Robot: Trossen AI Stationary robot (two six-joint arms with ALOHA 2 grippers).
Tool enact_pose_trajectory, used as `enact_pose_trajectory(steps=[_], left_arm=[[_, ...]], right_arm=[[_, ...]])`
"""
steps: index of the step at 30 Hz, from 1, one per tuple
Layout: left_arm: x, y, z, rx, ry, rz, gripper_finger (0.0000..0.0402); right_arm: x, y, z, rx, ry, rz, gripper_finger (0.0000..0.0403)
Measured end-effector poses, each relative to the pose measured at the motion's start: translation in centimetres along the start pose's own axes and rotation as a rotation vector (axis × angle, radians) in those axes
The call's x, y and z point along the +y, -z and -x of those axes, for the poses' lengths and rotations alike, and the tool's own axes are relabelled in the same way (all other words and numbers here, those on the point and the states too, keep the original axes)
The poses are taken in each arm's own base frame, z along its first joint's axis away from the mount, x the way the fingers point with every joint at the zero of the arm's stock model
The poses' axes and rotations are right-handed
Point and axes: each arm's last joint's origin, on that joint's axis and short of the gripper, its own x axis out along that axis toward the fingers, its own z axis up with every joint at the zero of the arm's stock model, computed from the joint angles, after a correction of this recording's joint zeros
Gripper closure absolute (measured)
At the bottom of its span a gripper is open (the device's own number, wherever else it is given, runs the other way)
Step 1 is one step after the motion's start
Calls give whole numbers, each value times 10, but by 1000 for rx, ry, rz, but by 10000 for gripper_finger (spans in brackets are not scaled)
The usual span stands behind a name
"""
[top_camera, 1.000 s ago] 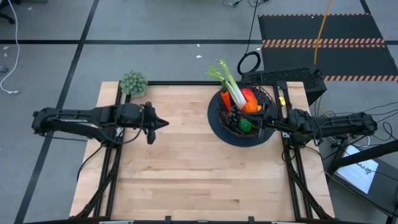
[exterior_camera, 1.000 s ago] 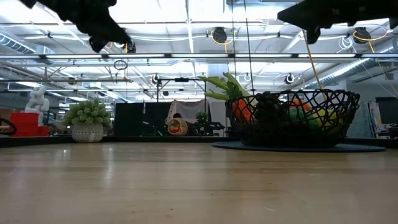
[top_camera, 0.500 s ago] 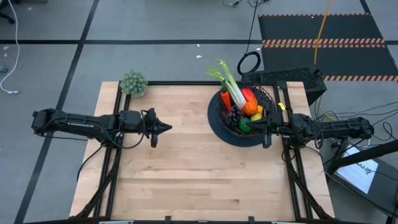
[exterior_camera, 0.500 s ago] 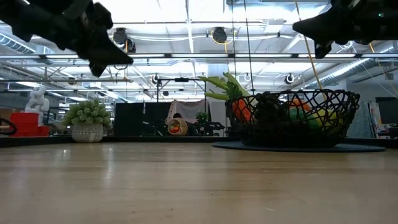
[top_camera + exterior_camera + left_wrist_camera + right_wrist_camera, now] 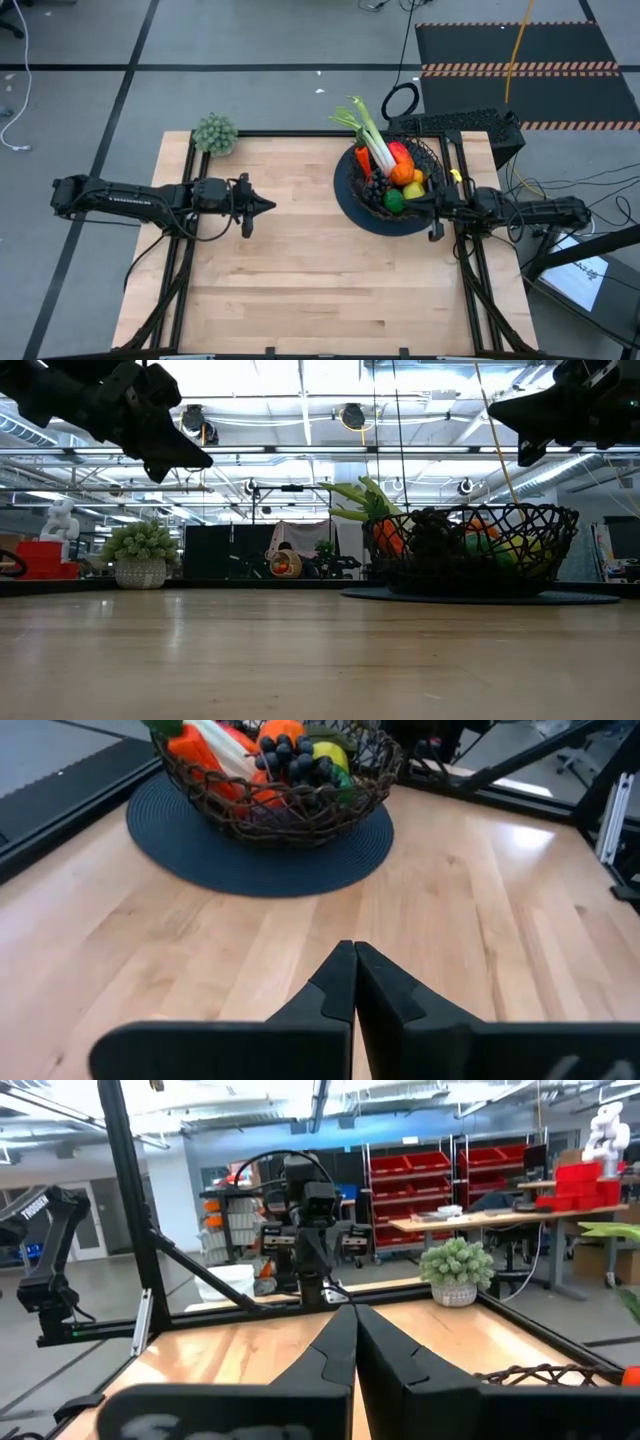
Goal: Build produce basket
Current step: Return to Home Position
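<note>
Retreat under way: right gripper (image 5: pixel 436 209) pulling back off basket (image 5: pixel 545 550) toward right edge of table (image 5: pixel 320 285), fingers (image 5: pixel 335 1348) clenched together, empty. Left gripper (image 5: pixel 262 205) hovering over left half, fingers (image 5: pixel 338 978) likewise clenched on nothing. Produce (image 5: pixel 392 178) sitting heaped in basket near far right corner. Judgement: loading done, arms homing.

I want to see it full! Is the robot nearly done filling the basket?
Nearly done. The leek, grapes and other toy food sit in the basket. No food lies loose on the table. The left pincer and right pincer are shut and empty. Only parking the arms seems left.
</note>
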Motion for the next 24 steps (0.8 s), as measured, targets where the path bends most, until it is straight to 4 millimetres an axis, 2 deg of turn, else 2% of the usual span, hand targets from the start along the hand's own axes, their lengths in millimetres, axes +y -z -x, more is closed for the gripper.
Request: enact_pose_trajectory(steps=[3, 10, 20, 24], left_arm=[[0, -2, 0, -16, 4, 1, 398], [-1, -3, 0, -27, 6, -2, 398], [-1, -4, 4, -35, 8, -6, 398], [-1, -5, 7, -45, 10, -1, 395]], right_arm=[[-1, 4, 4, -26, -4, 12, 403], [-1, -2, 13, -117, -12, 11, 403], [-1, 1, 12, -84, -4, 85, 403], [-2, 9, 12, -6, 3, 84, 403]])
